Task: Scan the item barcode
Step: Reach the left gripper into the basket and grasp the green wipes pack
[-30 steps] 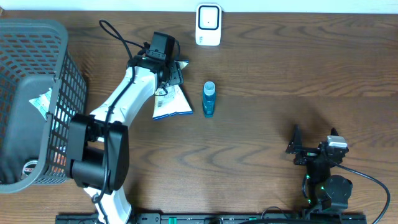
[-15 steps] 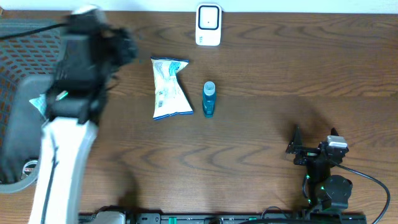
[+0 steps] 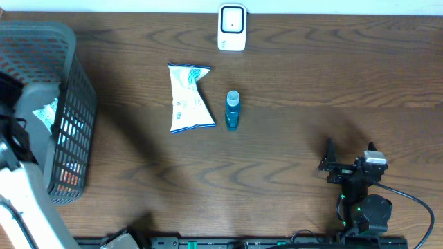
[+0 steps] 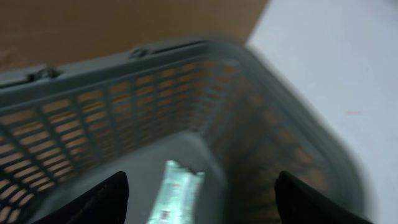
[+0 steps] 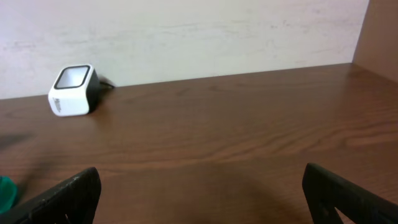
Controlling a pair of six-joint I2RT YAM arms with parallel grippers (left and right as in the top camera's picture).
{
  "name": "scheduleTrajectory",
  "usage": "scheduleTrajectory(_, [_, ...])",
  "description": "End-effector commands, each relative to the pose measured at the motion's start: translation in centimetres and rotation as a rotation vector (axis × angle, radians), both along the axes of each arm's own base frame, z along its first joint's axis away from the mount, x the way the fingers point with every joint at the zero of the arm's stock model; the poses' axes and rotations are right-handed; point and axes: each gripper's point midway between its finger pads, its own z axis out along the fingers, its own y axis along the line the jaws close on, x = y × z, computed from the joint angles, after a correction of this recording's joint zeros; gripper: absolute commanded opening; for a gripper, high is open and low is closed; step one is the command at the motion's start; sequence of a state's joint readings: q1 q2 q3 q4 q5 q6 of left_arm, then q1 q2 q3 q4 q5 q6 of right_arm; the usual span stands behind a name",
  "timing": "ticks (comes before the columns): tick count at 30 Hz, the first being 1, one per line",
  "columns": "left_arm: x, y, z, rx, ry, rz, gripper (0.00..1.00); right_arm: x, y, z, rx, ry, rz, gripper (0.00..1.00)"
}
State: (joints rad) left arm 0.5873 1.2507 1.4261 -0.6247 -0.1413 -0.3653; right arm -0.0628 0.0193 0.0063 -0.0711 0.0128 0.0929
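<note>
Your left gripper (image 4: 200,194): jaws wide apart, empty, above grey basket (image 4: 124,106). Your right gripper (image 5: 200,180): fully spread, empty. Snack bag (image 3: 188,97) flat on table (image 3: 311,83), beside blue bottle (image 3: 232,109), near scanner (image 3: 232,28).

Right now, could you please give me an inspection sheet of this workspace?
Surface: brown wooden table, no spills seen.
Job's things: white scanner at the far edge; snack bag and blue bottle side by side mid-table, not touching.
Clutter: grey basket at the left end, with a packet inside.
Tools: left tool open and empty, over the basket; right tool open and empty, facing the scanner.
Cables: black cable at the near right edge; scanner lead behind the scanner.
Surroundings: pale wall behind the table.
</note>
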Motion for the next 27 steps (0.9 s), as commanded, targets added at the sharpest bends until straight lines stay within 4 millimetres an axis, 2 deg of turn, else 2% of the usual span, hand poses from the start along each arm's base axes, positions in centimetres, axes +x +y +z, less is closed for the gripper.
scheduleTrajectory(1, [0.8, 2.4, -3.8, -0.056, 0.091, 0.034, 0.74, 0.0, 0.3, -0.2, -0.011, 0.006, 0.014, 0.99])
scheduleTrajectory(7, [2.8, 4.2, -10.8, -0.173, 0.228, 0.030, 0.74, 0.0, 0.3, -0.2, -0.011, 0.006, 0.014, 0.99])
scheduleTrajectory(12, [4.0, 4.2, -15.8, -0.349, 0.246, -0.023, 0.74, 0.0, 0.3, -0.2, -0.011, 0.006, 0.014, 0.99])
scheduleTrajectory(19, [3.1, 5.5, -21.4, -0.467, 0.339, -0.031, 0.74, 0.0, 0.3, -0.2, -0.011, 0.006, 0.014, 0.99])
scheduleTrajectory(22, [3.5, 4.9, -23.7, -0.497, 0.394, -0.109, 0.74, 0.0, 0.3, -0.2, -0.011, 0.006, 0.014, 0.99])
scheduleTrajectory(27, [5.0, 3.0, -26.7, -0.620, 0.371, -0.209, 0.73, 0.0, 0.3, -0.2, -0.011, 0.006, 0.014, 0.99])
